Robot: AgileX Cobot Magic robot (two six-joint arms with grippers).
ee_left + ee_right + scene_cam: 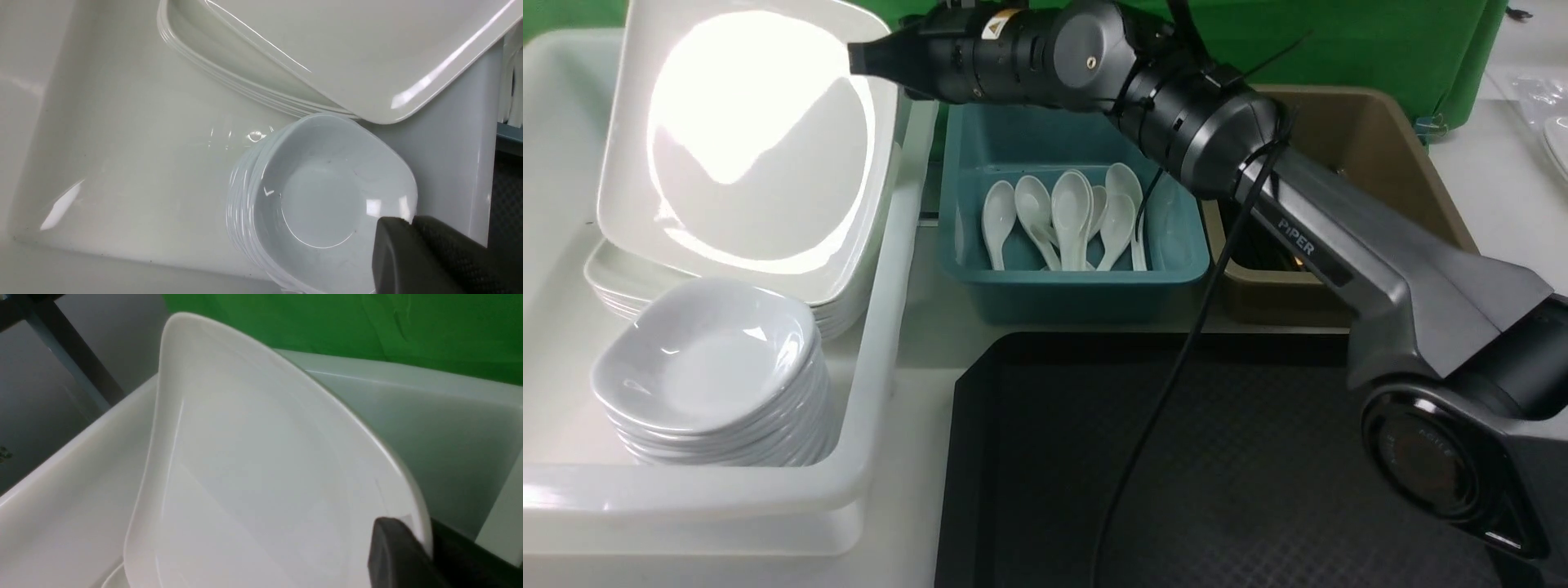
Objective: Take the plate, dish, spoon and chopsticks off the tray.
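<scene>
My right gripper (858,59) reaches across to the left and is shut on the rim of the large white plate (743,139), holding it tilted over a stack of like plates (613,278) in the white bin (882,269). In the right wrist view the plate (253,465) fills the frame, its rim between my fingers (392,547). My left gripper (410,222) is shut and empty above the stack of small dishes (322,204), and is out of the front view. The black tray (1217,457) shows nothing on it. Several white spoons (1070,216) lie in the teal bin (1078,294).
The dish stack (707,367) stands at the white bin's near right corner. A brown bin (1372,139) sits right of the teal one, with dark sticks (1262,253) inside, partly hidden by my right arm. A green backdrop stands behind.
</scene>
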